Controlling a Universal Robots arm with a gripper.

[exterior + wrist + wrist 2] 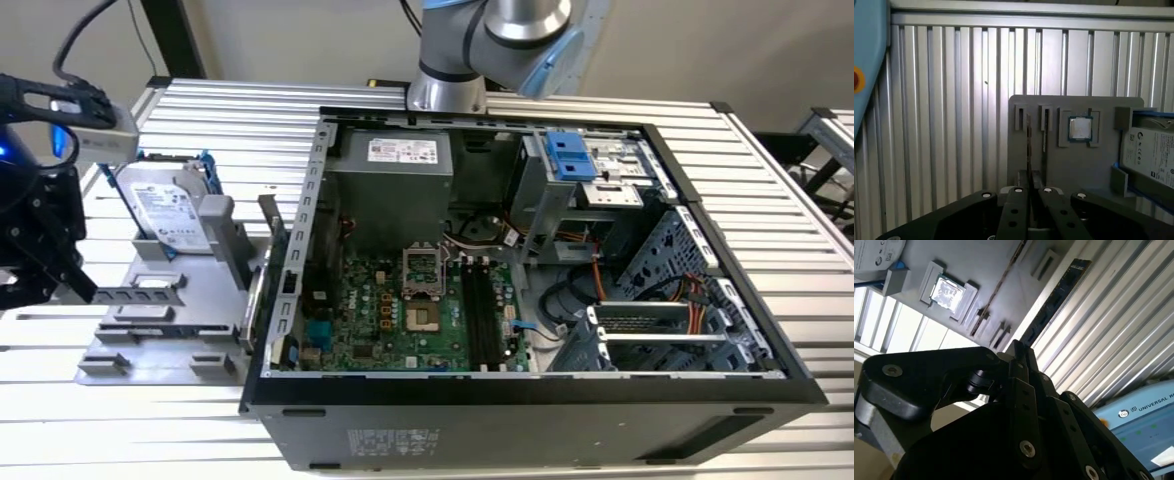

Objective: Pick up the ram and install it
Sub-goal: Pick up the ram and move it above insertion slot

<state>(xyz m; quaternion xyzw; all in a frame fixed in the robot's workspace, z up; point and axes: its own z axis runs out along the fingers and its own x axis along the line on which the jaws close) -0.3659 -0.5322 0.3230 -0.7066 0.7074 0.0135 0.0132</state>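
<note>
The ram [1045,141] is a thin dark stick held in my gripper's fingers above the grey holder plate [1064,165]. It shows as a long dark strip [1056,302] in the second wrist view and as a thin level strip reaching right from the gripper's fingertips in the exterior view. A second thin stick [1028,145] stands in a slot of the holder plate. My gripper [1031,176] hangs above the holder's near end with its black fingers [1015,360] pressed together and the ram between them. In the exterior view the gripper [38,285] is at the far left, holding the ram.
On the holder plate lie a square silver processor chip [1080,128] and a silver hard drive [167,210] with blue rails. The open computer case [534,385] with its motherboard [400,310] and black memory slots [487,315] fills the exterior view's middle. Ribbed aluminium tabletop [954,125] surrounds all.
</note>
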